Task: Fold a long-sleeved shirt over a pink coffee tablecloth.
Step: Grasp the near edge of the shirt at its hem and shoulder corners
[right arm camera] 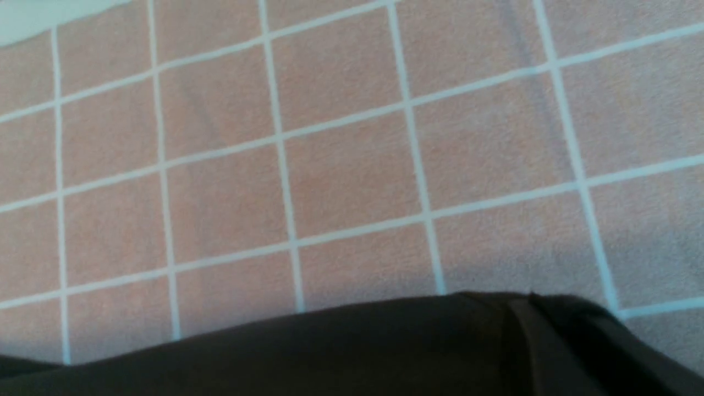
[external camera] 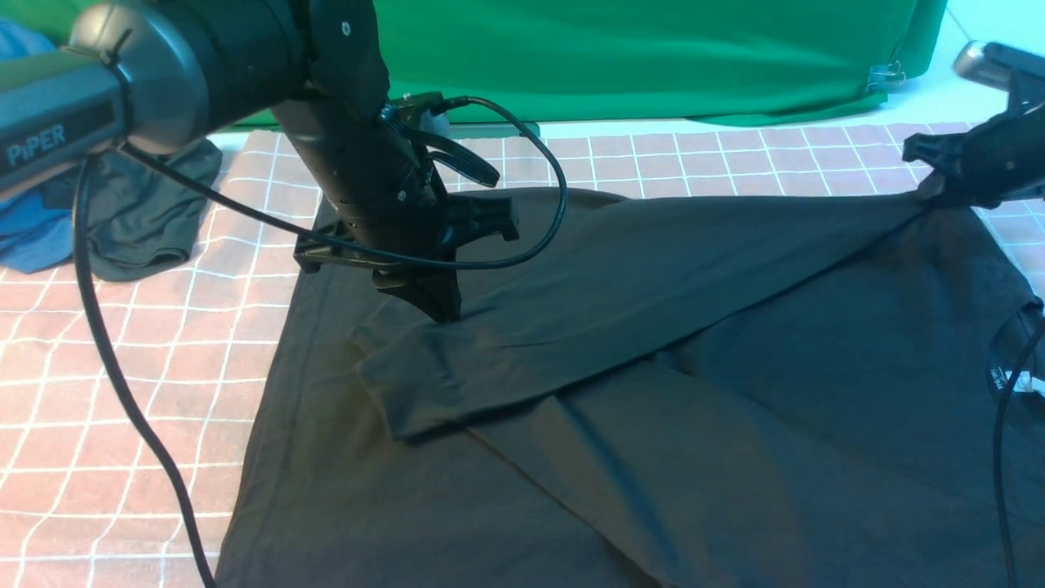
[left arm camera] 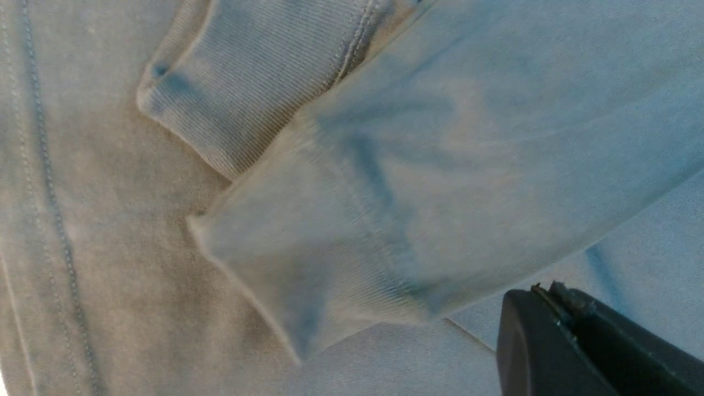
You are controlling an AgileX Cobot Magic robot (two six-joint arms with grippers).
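Left arm (external camera: 57,122) reads "PiPER"; tag (external camera: 1006,377) on long-sleeved shirt (external camera: 653,327) seems illegible.

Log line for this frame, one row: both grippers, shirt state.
left gripper: shut, tip at sleeve | right gripper: shut on long-sleeved shirt edge | sleeve: laid across body | underneath: pink coffee tablecloth

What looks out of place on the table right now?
A crumpled dark grey garment and a bunched blue garment lie heaped at the far left edge of the pink gridded tablecloth, apart from the black long-sleeved shirt. Nothing looks spilled or damaged.
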